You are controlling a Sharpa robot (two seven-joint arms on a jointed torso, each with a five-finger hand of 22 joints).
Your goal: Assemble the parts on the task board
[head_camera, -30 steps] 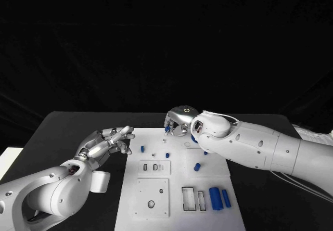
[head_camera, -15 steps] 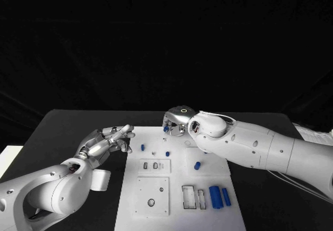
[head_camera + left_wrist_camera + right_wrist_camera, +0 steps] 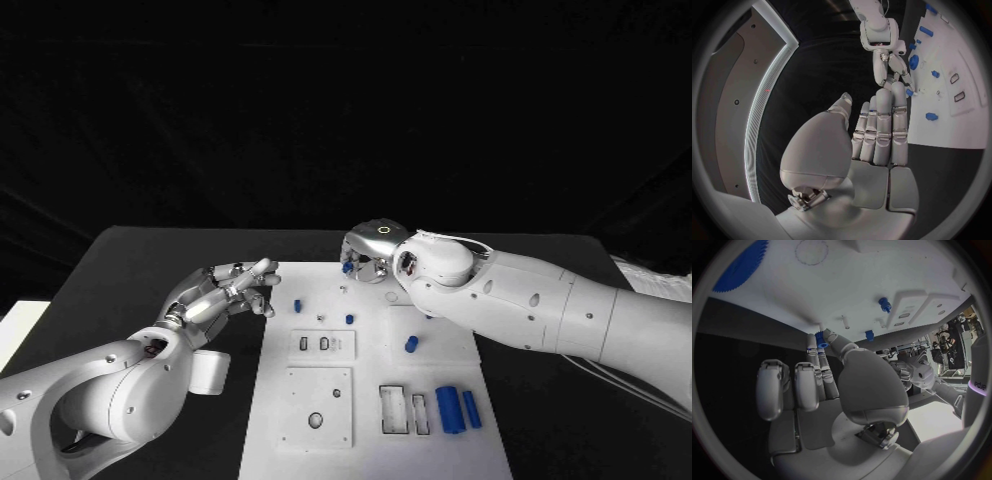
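The white task board [image 3: 372, 372] lies in the middle of the black table. My right hand [image 3: 372, 252] hovers over the board's far edge and pinches a small blue part [image 3: 348, 266] between thumb and fingers; the part's tip [image 3: 819, 338] peeks out by the thumb in the right wrist view. My left hand [image 3: 225, 291] hangs at the board's left edge with its fingers [image 3: 882, 127] stretched out and nothing in them. Small blue pegs [image 3: 297, 306] [image 3: 349, 320] [image 3: 410, 345] stand on the board's far half. Two blue cylinders [image 3: 449, 408] [image 3: 470, 410] lie near the front right.
The board has small slots [image 3: 313, 343], two long rectangular slots [image 3: 392, 410] and a round hole [image 3: 315, 422]. A blue toothed wheel [image 3: 742, 265] sits on the board near the right hand. Black table [image 3: 144, 270] surrounds the board.
The right hand has shifted only slightly over the board's far edge, still holding the blue part. The left hand has hardly moved.
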